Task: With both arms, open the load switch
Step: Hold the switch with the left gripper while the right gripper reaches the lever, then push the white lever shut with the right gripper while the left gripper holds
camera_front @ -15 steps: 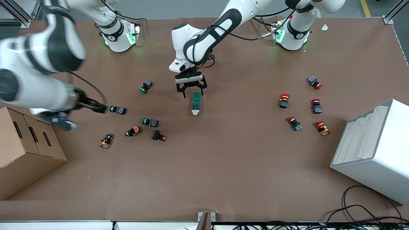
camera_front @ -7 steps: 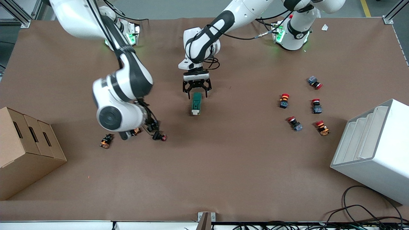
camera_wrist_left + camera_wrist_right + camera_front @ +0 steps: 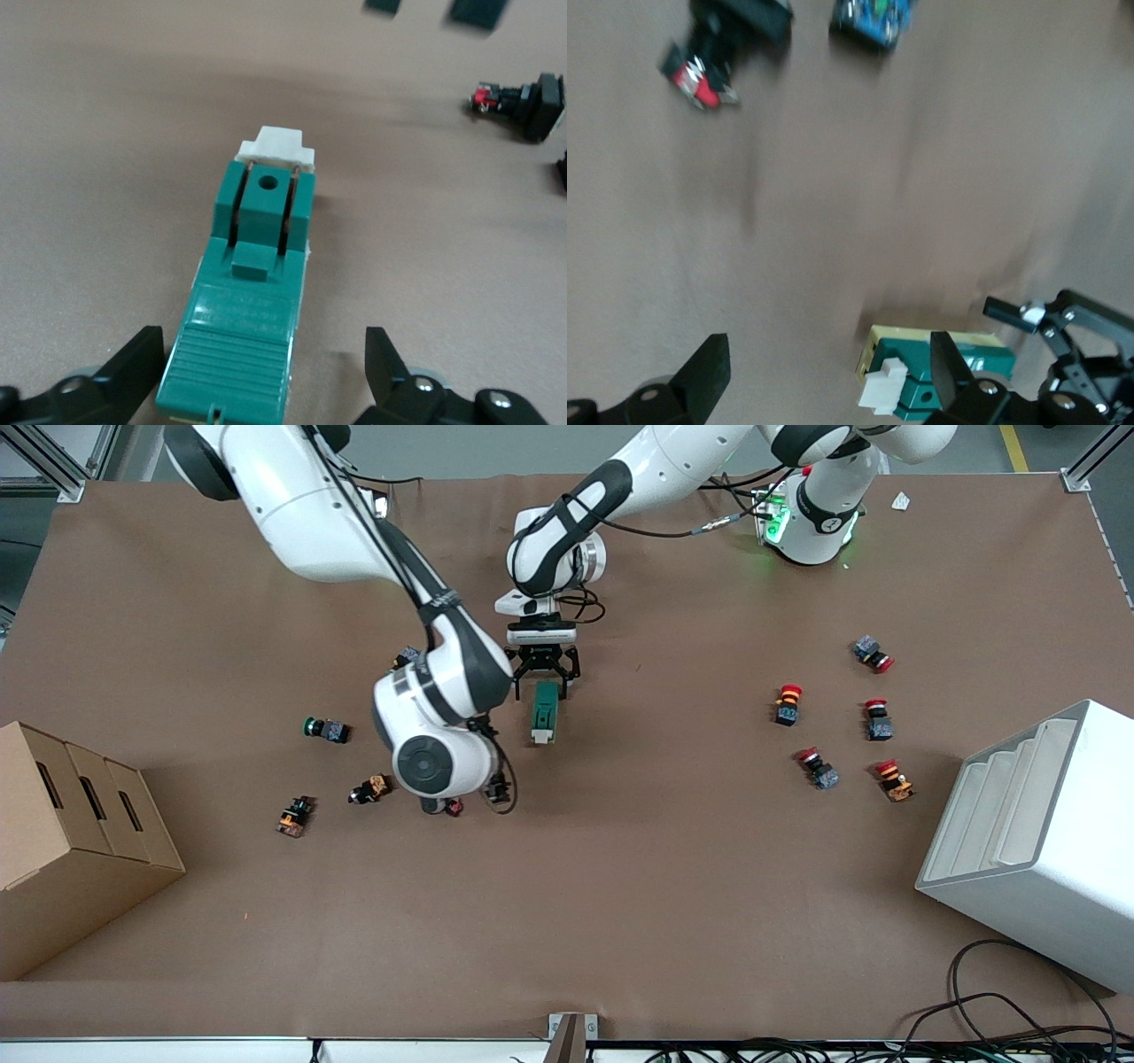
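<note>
Black fingers of my left gripper stand spread and empty, straddling the end of the dark green oblong load switch at its 12 o'clock. The switch lies mid-table, long axis 12 to 6, white lever piece at 6. My right gripper, also spread and empty, hangs over the table near that lever end, at 8 o'clock from the switch. I judge the left nearer.

The left gripper hangs low, fingers spread wide. The right gripper is also spread, its arm reaching toward the table's middle.
</note>
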`<action>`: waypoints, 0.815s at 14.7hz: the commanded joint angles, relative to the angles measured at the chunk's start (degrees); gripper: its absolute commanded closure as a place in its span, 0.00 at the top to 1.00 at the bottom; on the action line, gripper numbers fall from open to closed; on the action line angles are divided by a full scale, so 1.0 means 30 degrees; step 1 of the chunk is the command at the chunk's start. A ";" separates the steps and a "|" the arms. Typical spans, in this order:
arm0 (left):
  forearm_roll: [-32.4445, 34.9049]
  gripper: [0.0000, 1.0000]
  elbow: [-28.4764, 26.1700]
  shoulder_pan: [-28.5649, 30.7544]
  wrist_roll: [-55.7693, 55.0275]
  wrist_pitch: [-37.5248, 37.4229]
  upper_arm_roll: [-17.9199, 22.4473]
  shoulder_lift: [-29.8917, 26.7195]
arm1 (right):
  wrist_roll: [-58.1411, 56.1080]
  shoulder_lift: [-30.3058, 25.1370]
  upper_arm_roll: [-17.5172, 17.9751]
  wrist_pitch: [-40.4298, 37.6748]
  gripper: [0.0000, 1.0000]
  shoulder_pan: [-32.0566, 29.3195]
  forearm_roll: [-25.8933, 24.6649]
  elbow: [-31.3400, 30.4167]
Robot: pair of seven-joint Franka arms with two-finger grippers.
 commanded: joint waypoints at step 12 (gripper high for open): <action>-0.0003 1.00 0.1302 -0.1016 -0.0852 -0.1800 0.0193 0.1363 | 0.0812 0.1093 0.0583 -0.3056 1.00 0.1467 0.1589 0.0579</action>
